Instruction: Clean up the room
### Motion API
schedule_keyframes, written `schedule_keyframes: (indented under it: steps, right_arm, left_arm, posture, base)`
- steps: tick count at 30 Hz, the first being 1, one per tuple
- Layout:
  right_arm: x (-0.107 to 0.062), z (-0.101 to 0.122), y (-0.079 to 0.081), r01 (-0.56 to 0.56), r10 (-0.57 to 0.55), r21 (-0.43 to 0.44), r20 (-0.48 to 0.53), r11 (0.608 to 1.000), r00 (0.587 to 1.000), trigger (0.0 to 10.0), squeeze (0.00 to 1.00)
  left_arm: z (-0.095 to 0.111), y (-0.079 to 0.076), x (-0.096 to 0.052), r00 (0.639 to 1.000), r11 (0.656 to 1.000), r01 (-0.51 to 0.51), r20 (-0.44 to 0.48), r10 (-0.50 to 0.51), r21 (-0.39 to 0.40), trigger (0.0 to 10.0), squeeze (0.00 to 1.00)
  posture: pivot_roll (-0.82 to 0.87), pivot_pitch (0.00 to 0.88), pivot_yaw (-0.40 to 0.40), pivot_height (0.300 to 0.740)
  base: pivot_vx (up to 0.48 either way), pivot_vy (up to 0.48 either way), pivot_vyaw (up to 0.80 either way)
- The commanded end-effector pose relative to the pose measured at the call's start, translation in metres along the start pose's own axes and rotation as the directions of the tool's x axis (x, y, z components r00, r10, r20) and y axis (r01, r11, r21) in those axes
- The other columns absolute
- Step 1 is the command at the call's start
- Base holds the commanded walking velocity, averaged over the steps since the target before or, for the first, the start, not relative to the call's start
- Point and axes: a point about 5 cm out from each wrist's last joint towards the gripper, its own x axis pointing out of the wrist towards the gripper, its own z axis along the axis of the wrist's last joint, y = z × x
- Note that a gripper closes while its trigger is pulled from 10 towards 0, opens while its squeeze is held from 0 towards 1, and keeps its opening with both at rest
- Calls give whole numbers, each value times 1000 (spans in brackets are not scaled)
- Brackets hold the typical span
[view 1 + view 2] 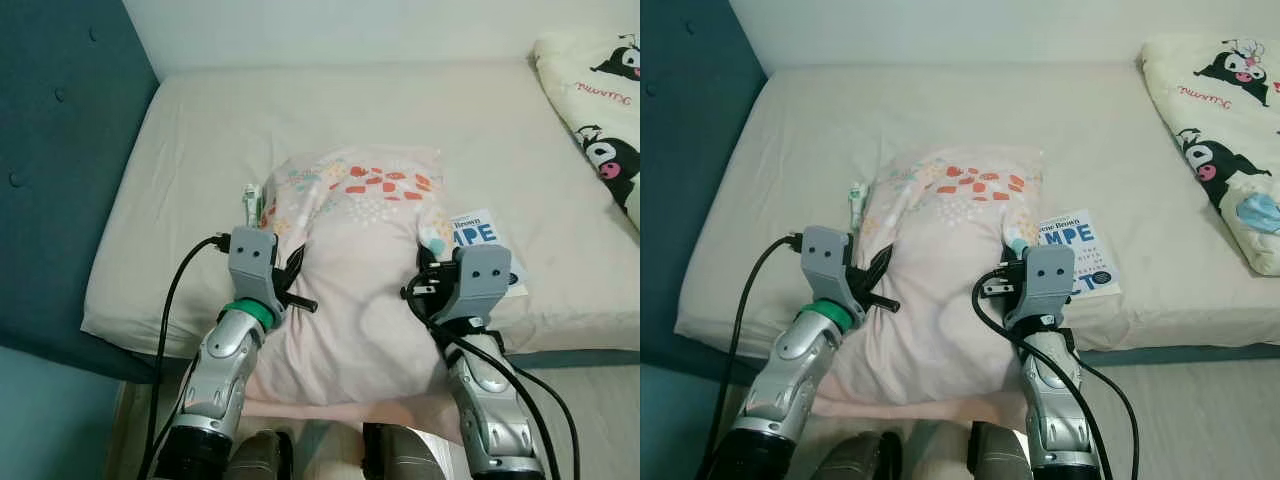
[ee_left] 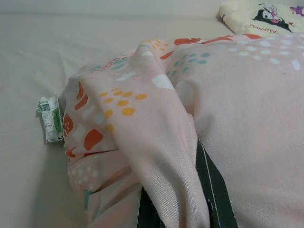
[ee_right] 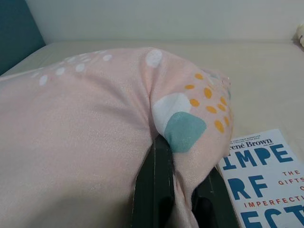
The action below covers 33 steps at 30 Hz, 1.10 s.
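A pale pink pillow (image 1: 358, 270) with orange and teal spots lies on the cream mattress (image 1: 300, 120), its near end hanging over the front edge. My left gripper (image 1: 294, 272) is shut on the pillow's left side; in the left wrist view a fold of fabric (image 2: 161, 142) is pinched between the black fingers (image 2: 216, 190). On the pillow's right side my right gripper (image 1: 428, 264) is shut too, its fingers (image 3: 154, 185) clamping the cloth. A book (image 1: 487, 242) with blue letters lies just right of the pillow. A small green-and-white tube (image 1: 253, 204) rests against its left corner.
A teal padded headboard (image 1: 50, 150) bounds the bed on the left. A cream pillow with cartoon prints (image 1: 600, 110) lies at the far right. A pale wall runs behind the bed. My feet (image 1: 330, 455) stand on the floor by the bed's front edge.
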Motion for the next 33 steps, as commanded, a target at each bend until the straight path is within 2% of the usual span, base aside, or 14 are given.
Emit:
schedule_keyframes:
  steps: [1,7,24,33]
  right_arm:
    - [-1,3,6,-21,21,-8,27,1000,999,10000,0]
    - [1,3,6,-21,21,-6,39,1000,999,10000,0]
    - [-1,1,5,-15,15,-6,37,1000,999,10000,0]
    - [-1,0,5,-14,14,-2,36,1000,999,10000,0]
  left_arm:
    - [5,-8,1,999,999,37,37,-38,22,10000,0]
    - [6,-4,2,999,999,13,46,-15,51,10000,0]
    - [4,-9,3,998,997,55,30,-57,48,10000,0]
    - [3,-10,1,997,997,64,28,-65,49,10000,0]
  posture:
    - [-4,116,78,740]
    - [-6,106,78,740]
    - [-10,92,82,740]
    - [-7,96,81,740]
  base:
    - [0,0,0]
    - [0,0,0]
    - [0,0,0]
    - [0,396,0]
